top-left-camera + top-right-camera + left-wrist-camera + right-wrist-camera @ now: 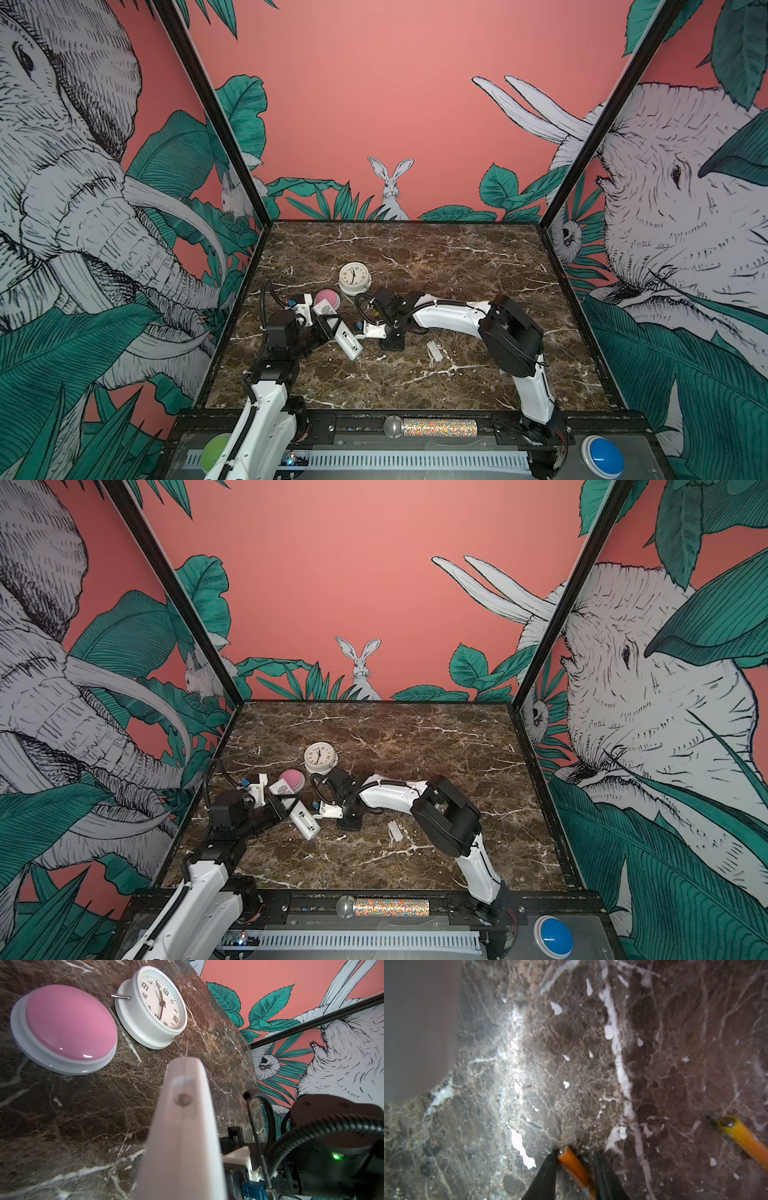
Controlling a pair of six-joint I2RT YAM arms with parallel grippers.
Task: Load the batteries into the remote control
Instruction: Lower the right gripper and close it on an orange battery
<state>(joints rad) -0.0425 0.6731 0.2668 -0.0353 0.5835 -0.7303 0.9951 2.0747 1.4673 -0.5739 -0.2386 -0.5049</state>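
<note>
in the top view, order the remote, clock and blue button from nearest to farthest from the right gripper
From the right gripper:
1. remote, close by on its left in the view.
2. clock, farther back, slightly left.
3. blue button, at the far front right corner.

white shells [449, 318] and boxy black joints [511, 336] are cladding both arms [268, 409], ribbed black cables [262, 303] looping alongside; the right gripper [576, 1151] is showing tapering black fingers [544, 1178].

Marble tabletop [415, 257] w/ clock [354, 277], pink button [327, 298], white cover [435, 351], 2 orange batteries [741, 1138].
</note>
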